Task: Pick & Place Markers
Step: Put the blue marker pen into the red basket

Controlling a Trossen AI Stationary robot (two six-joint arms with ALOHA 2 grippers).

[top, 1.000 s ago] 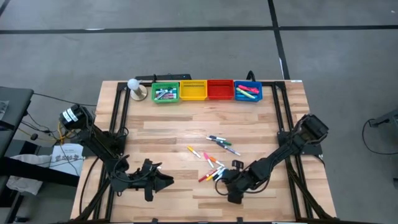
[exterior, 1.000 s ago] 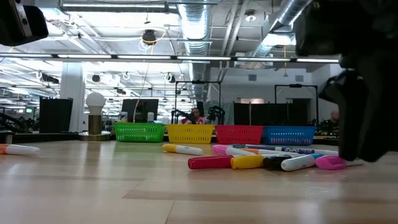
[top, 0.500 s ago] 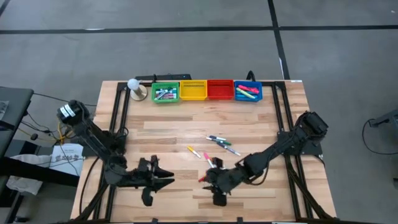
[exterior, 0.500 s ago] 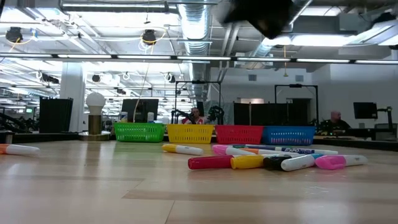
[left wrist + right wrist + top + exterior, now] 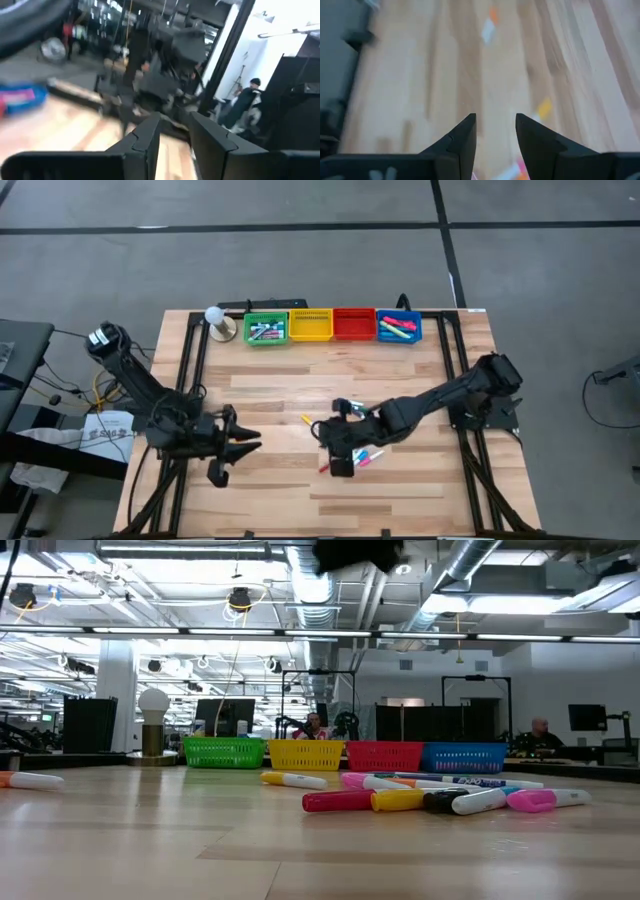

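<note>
Since the earlier frame, we see the right gripper (image 5: pixel 335 448) shifted over the loose markers (image 5: pixel 352 423) mid-table, fingers (image 5: pixel 462 140) parted, empty; the left gripper (image 5: pixel 240 442) likewise parted, empty.

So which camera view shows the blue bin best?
The high view: the blue bin shows from above at the far right of the bin row, with markers inside. The low view gives only its side wall. The left wrist view shows a blue blur; the right wrist view misses it.
</note>
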